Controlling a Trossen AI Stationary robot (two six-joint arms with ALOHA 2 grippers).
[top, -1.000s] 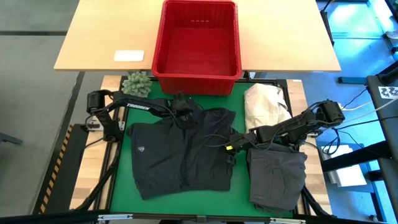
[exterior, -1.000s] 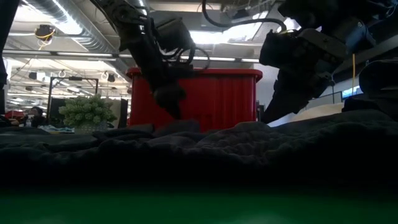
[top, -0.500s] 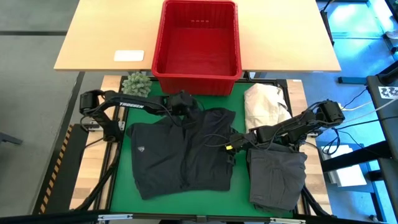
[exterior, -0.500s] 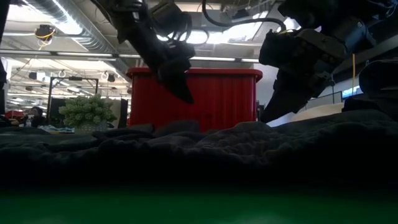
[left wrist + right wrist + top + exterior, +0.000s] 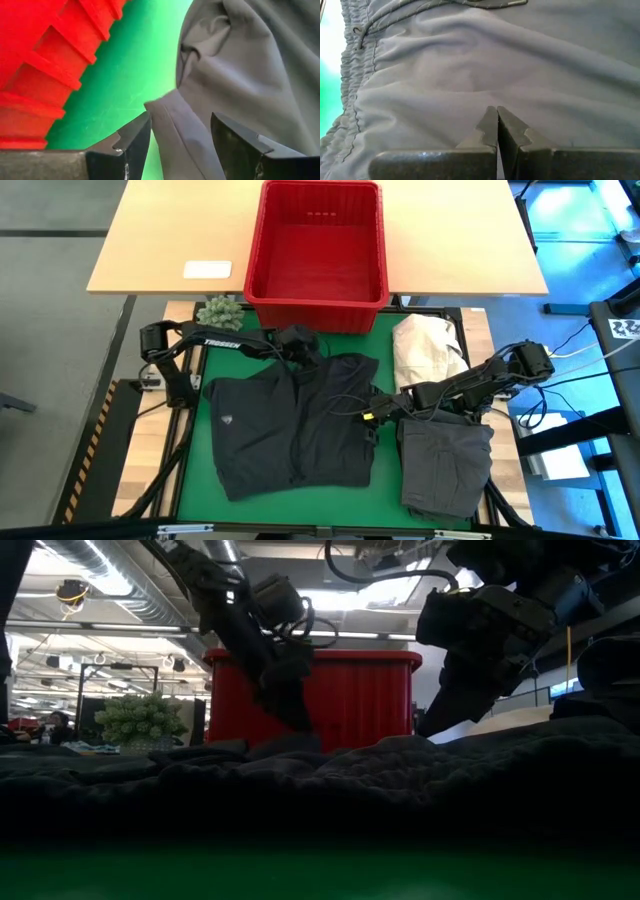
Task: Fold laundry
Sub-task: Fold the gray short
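The big black soft cloth shorts lie flat in the middle of the green mat (image 5: pixel 195 455). The left gripper (image 5: pixel 303 348), fingers apart, is at their 12 o'clock edge, near the red plastic basket (image 5: pixel 318 305). The right gripper (image 5: pixel 378 412), fingers together, presses their 3 o'clock edge.

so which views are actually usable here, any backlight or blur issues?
High view: evenly lit, the dark garment and red basket read clearly. Low view: backlit by ceiling lights, both arms silhouetted, the cloth in front nearly black. Left wrist view: bright, left gripper fingers open and soft-edged up close, over the cloth's edge. Right wrist view: right gripper shut against grey cloth, folds clear, glare at one edge.
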